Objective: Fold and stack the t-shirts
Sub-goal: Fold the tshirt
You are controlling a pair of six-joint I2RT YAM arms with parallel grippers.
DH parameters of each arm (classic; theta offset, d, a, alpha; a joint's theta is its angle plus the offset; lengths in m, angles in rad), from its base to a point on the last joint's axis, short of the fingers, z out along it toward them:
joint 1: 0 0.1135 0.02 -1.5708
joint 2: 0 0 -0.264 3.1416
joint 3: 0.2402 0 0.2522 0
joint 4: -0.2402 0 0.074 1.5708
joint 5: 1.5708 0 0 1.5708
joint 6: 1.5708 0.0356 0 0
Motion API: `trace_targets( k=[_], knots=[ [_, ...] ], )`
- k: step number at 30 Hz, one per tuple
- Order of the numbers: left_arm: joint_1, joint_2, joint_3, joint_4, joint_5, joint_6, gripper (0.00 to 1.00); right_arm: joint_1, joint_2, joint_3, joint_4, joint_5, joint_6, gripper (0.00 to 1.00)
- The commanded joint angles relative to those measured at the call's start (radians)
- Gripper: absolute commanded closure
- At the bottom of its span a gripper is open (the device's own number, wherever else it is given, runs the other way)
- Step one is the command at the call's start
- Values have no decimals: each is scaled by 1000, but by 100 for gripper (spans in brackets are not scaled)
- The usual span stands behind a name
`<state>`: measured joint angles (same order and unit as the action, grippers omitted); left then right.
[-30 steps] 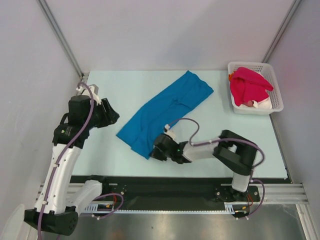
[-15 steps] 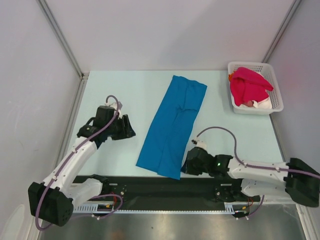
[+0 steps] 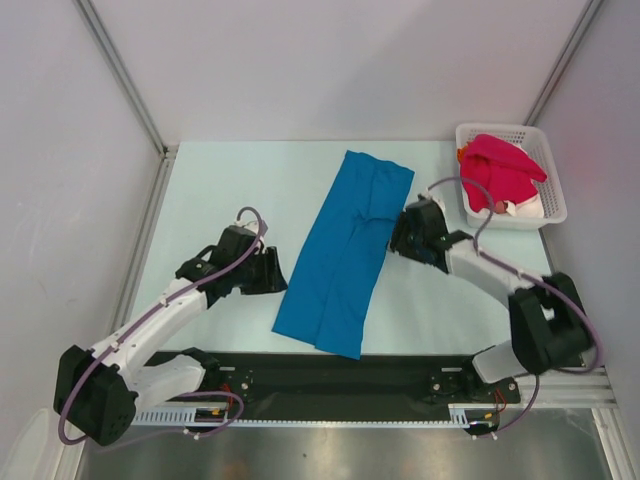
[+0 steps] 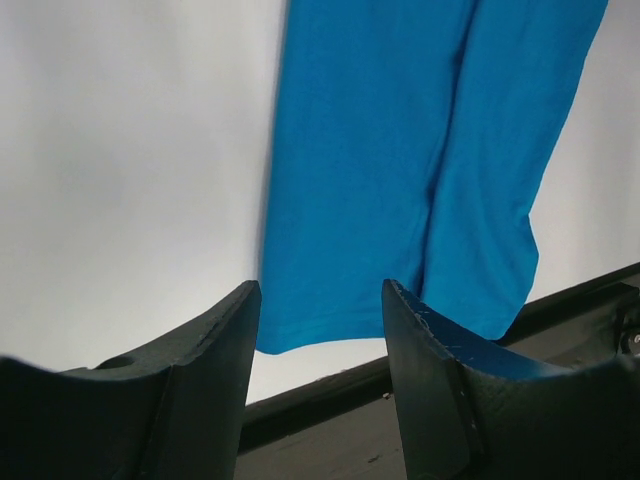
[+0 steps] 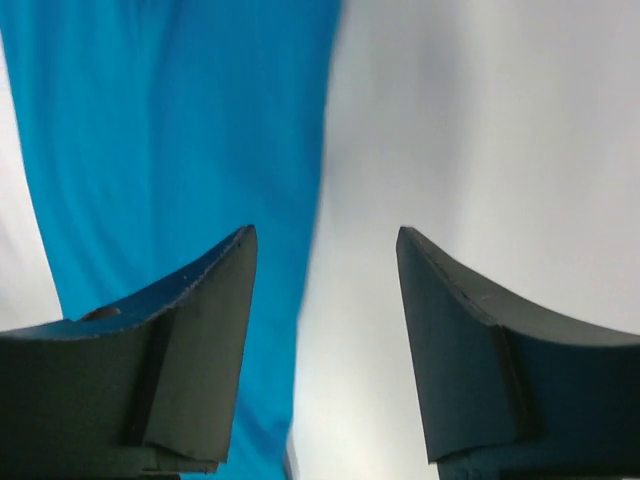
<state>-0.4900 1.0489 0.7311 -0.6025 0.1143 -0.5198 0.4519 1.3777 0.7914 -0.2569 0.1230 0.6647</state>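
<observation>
A bright blue t-shirt (image 3: pixel 345 255) lies flat as a long narrow strip, running from the table's far middle to its near edge. My left gripper (image 3: pixel 279 274) stands open just beside the strip's left edge near the front, with nothing between its fingers. In the left wrist view the blue t-shirt (image 4: pixel 400 170) fills the space beyond the open left gripper (image 4: pixel 320 290). My right gripper (image 3: pixel 398 238) is open at the strip's right edge. The right wrist view shows that edge of the blue t-shirt (image 5: pixel 170 130) running between the fingers of the empty right gripper (image 5: pixel 325 235). A crimson-pink t-shirt (image 3: pixel 498 170) lies heaped in the basket.
The white lattice basket (image 3: pixel 505 128) stands at the far right corner, with white cloth (image 3: pixel 522 208) under the pink heap. A black rail (image 3: pixel 330 372) runs along the table's near edge. Grey walls close in the pale table (image 3: pixel 230 180) on three sides.
The right gripper let go of the shirt's near end, opened, and swung back to its right edge. The left arm moved in toward the left edge. The shirt went from slanted to a straight strip.
</observation>
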Motion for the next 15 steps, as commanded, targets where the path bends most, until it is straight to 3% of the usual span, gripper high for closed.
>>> trace_targets(
  k=[1, 5, 11, 15],
  knots=[
    [-27, -10, -7, 41, -25, -34, 43, -67, 142, 167, 116, 52, -145, 37],
    [-36, -23, -13, 43, -25, -46, 43, -133, 355, 323, 214, 49, -160, 32],
    [-42, -53, -30, 41, -31, -51, 43, -191, 599, 590, 208, 83, -182, 28],
    [-44, -49, -32, 41, -28, -51, 43, -223, 703, 681, 214, 113, -159, 37]
  ],
)
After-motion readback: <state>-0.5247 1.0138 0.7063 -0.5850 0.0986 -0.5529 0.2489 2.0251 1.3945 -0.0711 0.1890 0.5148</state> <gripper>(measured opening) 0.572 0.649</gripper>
